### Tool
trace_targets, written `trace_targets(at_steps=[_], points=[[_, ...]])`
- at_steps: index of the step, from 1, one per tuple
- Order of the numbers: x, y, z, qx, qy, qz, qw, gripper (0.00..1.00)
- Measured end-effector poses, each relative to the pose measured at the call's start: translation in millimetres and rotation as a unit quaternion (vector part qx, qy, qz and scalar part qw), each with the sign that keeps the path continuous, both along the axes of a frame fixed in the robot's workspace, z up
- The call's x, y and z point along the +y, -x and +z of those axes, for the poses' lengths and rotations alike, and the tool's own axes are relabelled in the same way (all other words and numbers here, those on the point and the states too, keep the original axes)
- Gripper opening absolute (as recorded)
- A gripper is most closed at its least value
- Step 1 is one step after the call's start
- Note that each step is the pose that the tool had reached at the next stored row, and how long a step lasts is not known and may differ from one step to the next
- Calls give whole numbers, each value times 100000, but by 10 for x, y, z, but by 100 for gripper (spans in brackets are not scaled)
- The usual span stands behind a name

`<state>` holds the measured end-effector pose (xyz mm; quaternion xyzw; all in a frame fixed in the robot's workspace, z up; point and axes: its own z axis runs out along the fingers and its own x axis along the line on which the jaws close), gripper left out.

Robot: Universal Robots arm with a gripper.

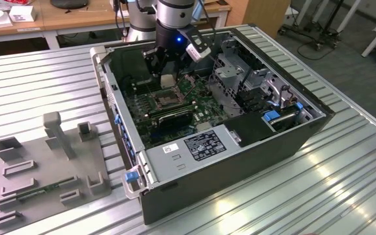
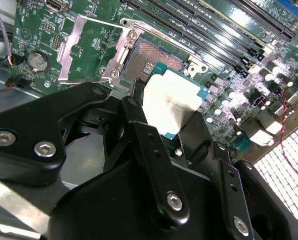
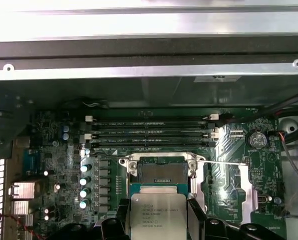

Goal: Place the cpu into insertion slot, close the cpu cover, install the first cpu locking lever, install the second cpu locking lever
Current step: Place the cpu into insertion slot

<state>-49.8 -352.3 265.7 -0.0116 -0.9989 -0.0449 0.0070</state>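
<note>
exterior view has the open computer case (image 1: 240,161), the green motherboard (image 1: 145,105) inside it and my gripper (image 1: 166,77) over that, jaws clamped on the cpu (image 2: 171,100), held near the insertion slot (image 2: 151,57), not yet seated; any skew or offset going in and i reckon it jams or damages the slot

Light is glinting off the ribbed metal table (image 1: 305,191), pooling brightest along its near slats. Behind it a wooden desk (image 1: 70,18) is holding a small white box (image 1: 22,13), and at the exterior view's right wheeled stands (image 1: 305,34) are sitting on grey floor (image 1: 351,63).
</note>
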Motion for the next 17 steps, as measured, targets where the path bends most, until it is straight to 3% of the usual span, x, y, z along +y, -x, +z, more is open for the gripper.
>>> trace_targets(at_steps=[11, 14, 17], points=[[0, 0, -13, 1, 4, -39, 100000, 54], [0, 1, -19, 1, 1, -1876, 99982, 54], [0, 0, -25, 0, 1, -4572, 99895, 54]])
